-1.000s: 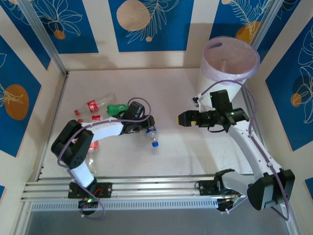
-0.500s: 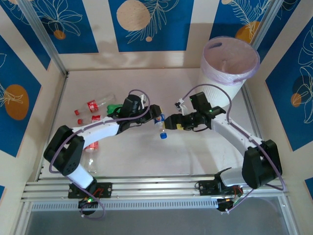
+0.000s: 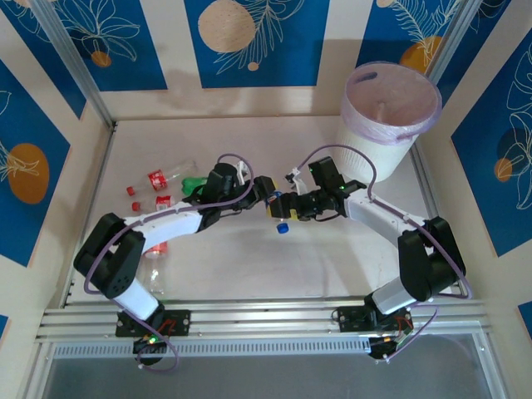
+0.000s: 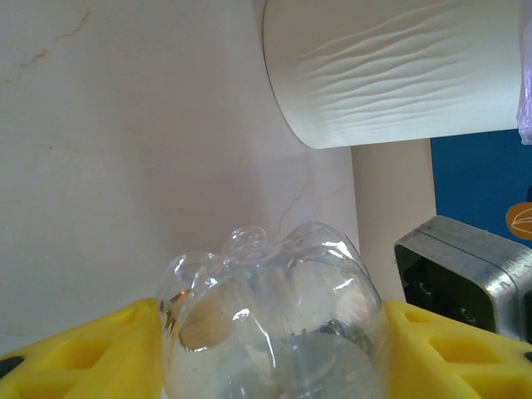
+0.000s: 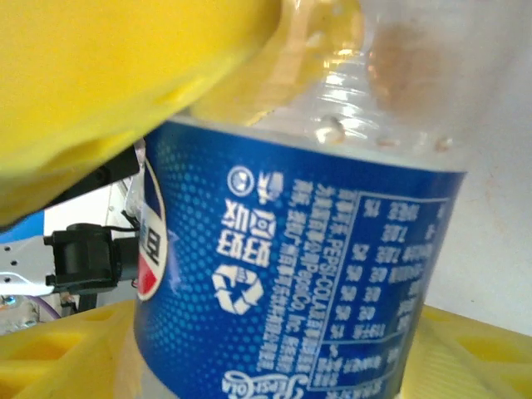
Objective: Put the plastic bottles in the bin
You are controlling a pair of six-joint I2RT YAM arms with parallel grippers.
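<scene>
At the left of the bench [image 3: 332, 258], red-capped bottles [image 3: 158, 177] and a green bottle [image 3: 197, 184] lie close together. At centre the left gripper [image 3: 264, 193] pinches the clear base of the blue-labelled bottle [image 3: 277, 214]. The right gripper [image 3: 288, 205] straddles its label; whether it presses, I cannot tell. The bin [image 3: 378, 145] stands upper right.
</scene>
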